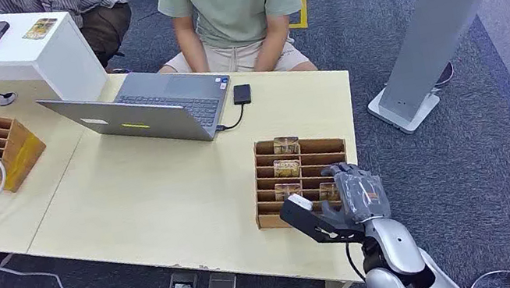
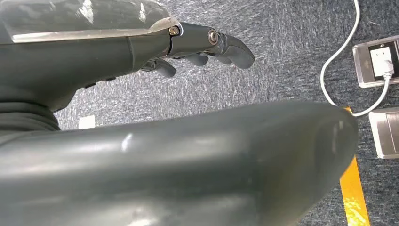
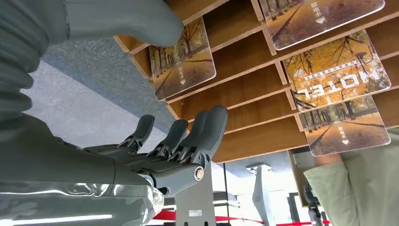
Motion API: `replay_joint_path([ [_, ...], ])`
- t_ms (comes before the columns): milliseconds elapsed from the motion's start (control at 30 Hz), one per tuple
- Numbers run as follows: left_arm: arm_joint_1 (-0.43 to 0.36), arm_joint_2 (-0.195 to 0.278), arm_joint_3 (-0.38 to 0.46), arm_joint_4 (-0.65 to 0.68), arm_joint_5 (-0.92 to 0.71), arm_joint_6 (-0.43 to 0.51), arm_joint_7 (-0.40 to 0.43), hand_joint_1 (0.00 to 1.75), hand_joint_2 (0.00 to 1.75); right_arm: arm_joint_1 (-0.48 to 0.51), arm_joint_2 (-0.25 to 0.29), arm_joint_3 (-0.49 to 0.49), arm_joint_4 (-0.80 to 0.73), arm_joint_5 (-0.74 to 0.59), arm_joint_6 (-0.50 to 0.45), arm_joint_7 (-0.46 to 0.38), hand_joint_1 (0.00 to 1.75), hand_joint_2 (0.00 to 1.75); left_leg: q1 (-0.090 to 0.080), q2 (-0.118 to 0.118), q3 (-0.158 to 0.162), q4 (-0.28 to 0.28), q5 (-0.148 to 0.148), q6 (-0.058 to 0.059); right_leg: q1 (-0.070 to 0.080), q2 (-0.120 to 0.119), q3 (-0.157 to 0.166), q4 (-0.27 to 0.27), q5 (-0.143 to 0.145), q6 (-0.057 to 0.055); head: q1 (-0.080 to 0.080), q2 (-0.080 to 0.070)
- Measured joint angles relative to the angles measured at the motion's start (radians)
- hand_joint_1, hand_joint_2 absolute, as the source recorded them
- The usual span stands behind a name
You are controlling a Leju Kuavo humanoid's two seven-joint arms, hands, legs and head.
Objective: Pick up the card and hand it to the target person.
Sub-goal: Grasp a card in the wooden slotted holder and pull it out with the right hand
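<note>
Right hand poised at card rack, no card taken yet

Right hand point(image 1: 356, 193) hovers over the near right corner of the wooden card rack point(image 1: 300, 178), fingers point(image 3: 188, 136) apart and lightly curled, grasping nothing. In the right wrist view the thumb point(image 3: 122, 19) lies on one side of the nearest card point(image 3: 182, 59) and the fingers on the other, with a clear gap to the card on both sides; no contact is made.

Cards stand on edge in the rack's slots on the counter point(image 1: 166, 199). The nearest card sits in a slot just ahead of the fingertips, its long axis upright out of the slot, its face turned toward the palm. Further cards point(image 3: 336, 70) stand in slots beyond, toward the seated person point(image 1: 233, 13) across the counter, judged to be the recipient.

Left hand point(image 2: 207, 44) hangs low over the carpet, fingers loosely extended, holding nothing. The right hand is plainly the nearer to the rack.

Obscured: in the head view the hand covers the near slots, so the exact slot of the target card cannot be confirmed. The person's hands are hidden behind the counter's edge.
</note>
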Motion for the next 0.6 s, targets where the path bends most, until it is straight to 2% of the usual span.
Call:
replay_joint_path([
  [233, 0.000, 0.002, 0.000, 0.000, -0.005, -0.006, -0.001, 0.00, 0.00, 0.004, -0.001, 0.001, 0.000, 0.008, 0.021, 0.016, 0.72, 1.75, 0.000, 0.000, 0.000, 0.000, 0.000, 0.000, 0.000, 0.000, 0.000, 0.000, 0.000, 0.000, 0.000, 0.000],
  [600, 0.000, 0.008, 0.000, 0.000, -0.014, -0.015, -0.002, 0.00, 0.00, 0.010, -0.006, 0.002, -0.001, 0.017, 0.040, 0.039, 0.82, 1.75, 0.000, 0.000, 0.000, 0.000, 0.000, 0.000, 0.000, 0.000, 0.000, 0.000, 0.000, 0.000, 0.000, 0.000],
])
